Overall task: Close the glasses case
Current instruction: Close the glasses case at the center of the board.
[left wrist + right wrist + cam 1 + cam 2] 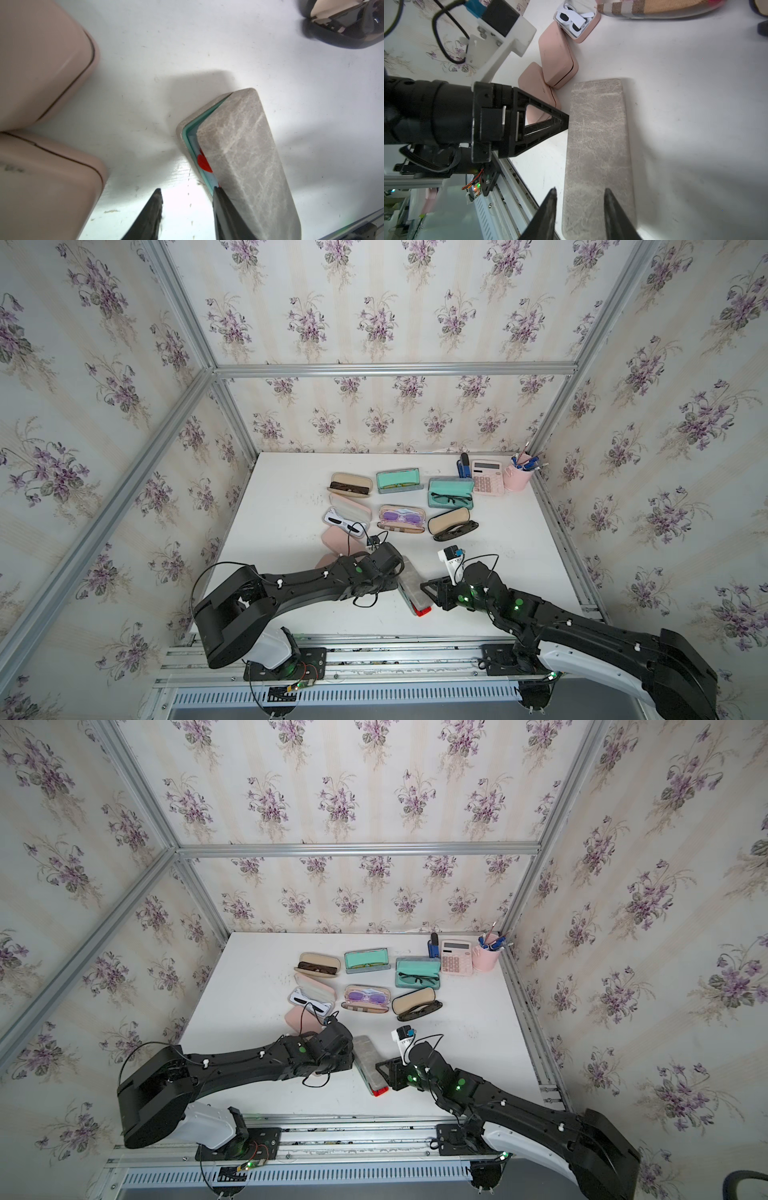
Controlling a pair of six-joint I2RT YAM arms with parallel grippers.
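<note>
The grey marbled glasses case point(411, 587) point(368, 1063) lies near the table's front, between both arms. Its lid point(245, 149) is down but slightly ajar. A narrow gap along one long side shows teal lining and red glasses point(203, 164), and a red bit pokes out at the near end point(424, 610). My left gripper point(188, 190) is open beside that gapped side, with one fingertip point(217, 190) touching the case edge and only bare table between the fingers. My right gripper point(581, 189) is open above the case's near end point(598, 145), holding nothing.
Two closed pink cases point(338, 541) point(557, 56) lie just left of the grey case, close to the left wrist. Several open cases with glasses point(401, 518) fill the table's middle and back. A pink calculator point(487, 477) and a pen cup point(517, 477) stand at the back right.
</note>
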